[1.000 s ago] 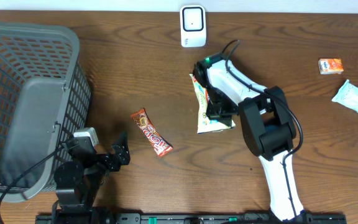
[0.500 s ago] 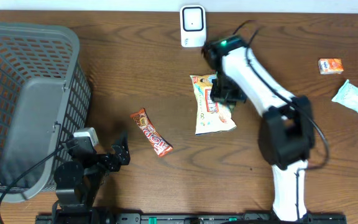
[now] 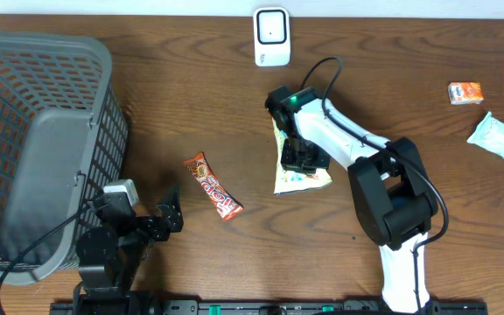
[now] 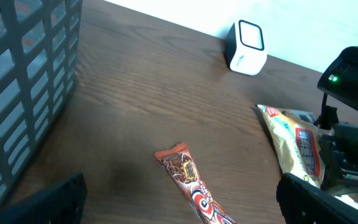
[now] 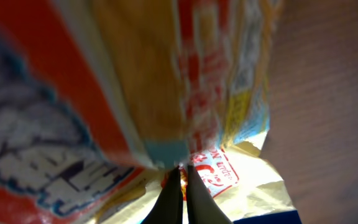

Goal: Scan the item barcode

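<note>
The item is a yellow and white snack bag (image 3: 303, 178) with red print, held in the middle of the table below the white scanner (image 3: 271, 37). My right gripper (image 3: 302, 156) is shut on the bag's edge. In the right wrist view the bag (image 5: 135, 87) fills the frame, blurred, with the two fingers pressed together on it at my right gripper (image 5: 183, 173). My left gripper (image 3: 160, 219) stands open near the front edge, nothing between its fingers. The left wrist view shows the bag (image 4: 294, 146) and the scanner (image 4: 246, 47) ahead.
A red-brown candy bar (image 3: 213, 186) lies just ahead of my left gripper (image 4: 182, 208). A grey wire basket (image 3: 42, 140) fills the left side. A small orange packet (image 3: 465, 93) and a pale green packet (image 3: 500, 138) lie at the far right.
My right gripper swung right and up without the bag, then came back left and down; the bag has stayed about in place. The left arm has not moved.
</note>
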Controlling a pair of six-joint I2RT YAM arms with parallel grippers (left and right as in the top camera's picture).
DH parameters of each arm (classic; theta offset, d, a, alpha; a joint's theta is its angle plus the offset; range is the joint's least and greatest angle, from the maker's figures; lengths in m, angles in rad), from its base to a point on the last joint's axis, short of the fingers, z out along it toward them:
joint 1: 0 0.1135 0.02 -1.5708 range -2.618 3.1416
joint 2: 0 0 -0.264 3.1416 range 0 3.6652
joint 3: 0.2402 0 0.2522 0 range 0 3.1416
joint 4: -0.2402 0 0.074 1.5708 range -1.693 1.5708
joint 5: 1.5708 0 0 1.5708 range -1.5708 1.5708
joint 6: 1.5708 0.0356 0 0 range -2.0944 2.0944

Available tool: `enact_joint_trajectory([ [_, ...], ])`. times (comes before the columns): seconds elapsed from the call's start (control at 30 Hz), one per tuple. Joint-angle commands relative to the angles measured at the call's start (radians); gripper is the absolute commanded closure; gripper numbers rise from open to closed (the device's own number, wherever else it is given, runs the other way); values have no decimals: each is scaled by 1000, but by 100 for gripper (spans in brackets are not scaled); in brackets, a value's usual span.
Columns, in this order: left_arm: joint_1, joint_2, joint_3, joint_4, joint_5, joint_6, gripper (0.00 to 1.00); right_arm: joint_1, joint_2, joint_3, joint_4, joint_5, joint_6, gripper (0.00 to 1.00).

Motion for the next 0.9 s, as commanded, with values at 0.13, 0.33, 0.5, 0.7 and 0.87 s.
enact_joint_trajectory([
  [0.13,-1,-3,-4,1,-6,13,2,-14,-41,169,-207,60,22,99],
  [0.33,-1,-3,-4,1,-6,13,2,-3,-117,344,-268,113,-39,68],
  [0.5,-1,-3,-4,1,-6,13,2,2,-116,318,-242,117,-37,41],
  [0.7,-1,-3,-4,1,-6,13,2,69,-111,208,-107,158,-19,19],
  [0.87,-1,-3,-4,1,-6,13,2,155,-93,182,12,265,-19,1],
])
